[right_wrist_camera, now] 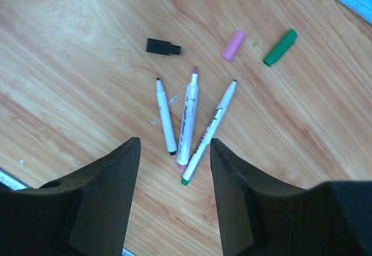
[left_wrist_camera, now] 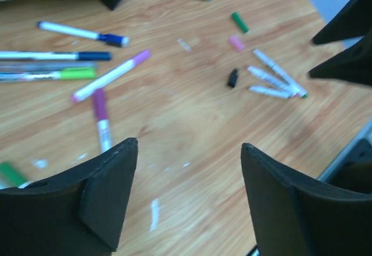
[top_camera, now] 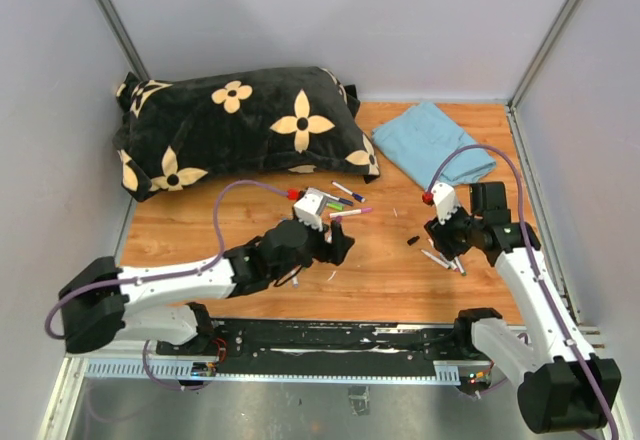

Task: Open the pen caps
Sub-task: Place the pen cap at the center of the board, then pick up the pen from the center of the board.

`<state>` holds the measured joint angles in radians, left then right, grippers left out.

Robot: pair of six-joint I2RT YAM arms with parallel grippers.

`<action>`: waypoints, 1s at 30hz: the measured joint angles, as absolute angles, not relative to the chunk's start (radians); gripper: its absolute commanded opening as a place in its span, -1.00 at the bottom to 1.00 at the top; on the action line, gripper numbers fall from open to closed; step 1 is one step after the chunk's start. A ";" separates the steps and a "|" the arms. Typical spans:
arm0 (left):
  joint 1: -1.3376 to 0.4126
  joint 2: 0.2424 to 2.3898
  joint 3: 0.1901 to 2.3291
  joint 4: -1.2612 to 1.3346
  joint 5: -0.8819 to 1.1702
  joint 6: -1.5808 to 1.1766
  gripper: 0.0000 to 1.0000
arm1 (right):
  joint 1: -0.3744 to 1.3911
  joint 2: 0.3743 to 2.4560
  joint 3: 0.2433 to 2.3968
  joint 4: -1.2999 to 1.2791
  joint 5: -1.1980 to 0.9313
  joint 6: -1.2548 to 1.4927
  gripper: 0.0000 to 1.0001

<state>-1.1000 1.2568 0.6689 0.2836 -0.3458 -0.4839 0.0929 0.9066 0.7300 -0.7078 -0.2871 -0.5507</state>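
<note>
Spread wide with nothing between its fingers, the left claw [left_wrist_camera: 189, 151] hangs well above the desk [left_wrist_camera: 192, 122]. The right claw [right_wrist_camera: 174, 148] is parted and empty too.

Just ahead of the right claw lie three bare pens [right_wrist_camera: 189, 116], fanned out side by side with their tips exposed. Beyond them, apart from the barrels, lie a loose black cap [right_wrist_camera: 163, 47], a pink cap [right_wrist_camera: 233, 45] and a green cap [right_wrist_camera: 279, 47]. Those three pens look finished.

What remains sits ahead and to the left of the left claw. Six pens there keep their lids: a blue cap [left_wrist_camera: 114, 39], a navy cap [left_wrist_camera: 93, 55], a grey cap, a lime cap [left_wrist_camera: 77, 73], a lilac cap [left_wrist_camera: 138, 57] and, nearest the claw, a purple cap [left_wrist_camera: 100, 102]. A green piece [left_wrist_camera: 11, 173] shows beside the left finger, and I cannot tell whether it is on a pen.

By my reckoning, somewhat under half the job is done. No pen is in either claw, so the next one has yet to be picked up.
</note>
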 measured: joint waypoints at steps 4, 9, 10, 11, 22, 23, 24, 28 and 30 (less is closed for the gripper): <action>-1.100 1.091 0.507 0.276 -0.394 -0.395 0.94 | 0.097 0.890 0.730 -0.727 -0.376 -0.596 0.16; -1.097 0.971 0.426 0.249 -0.446 -0.349 0.99 | 0.133 0.883 0.730 -0.740 -0.442 -0.638 0.24; -1.095 0.959 0.421 0.244 -0.450 -0.344 0.99 | 0.146 0.882 0.730 -0.740 -0.452 -0.645 0.24; -1.094 0.952 0.418 0.241 -0.453 -0.341 0.99 | 0.159 0.883 0.730 -0.741 -0.461 -0.653 0.25; -1.064 1.046 0.443 0.169 -0.454 -0.338 0.99 | 0.187 0.883 0.730 -0.751 -0.491 -0.687 0.31; -1.061 1.057 0.450 0.162 -0.454 -0.338 0.99 | 0.187 0.883 0.730 -0.753 -0.491 -0.688 0.31; -1.059 1.069 0.459 0.156 -0.454 -0.338 0.99 | 0.187 0.883 0.730 -0.755 -0.491 -0.690 0.31; -1.043 1.100 0.482 0.144 -0.453 -0.339 0.98 | 0.187 0.883 0.730 -0.760 -0.492 -0.694 0.31; -1.034 1.114 0.491 0.136 -0.451 -0.339 0.98 | 0.187 0.883 0.730 -0.761 -0.492 -0.697 0.32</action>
<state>-1.0344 1.1141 0.4908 0.1364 -0.4515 -0.3386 0.1875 0.8825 0.7300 -0.7612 -0.4919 -0.6968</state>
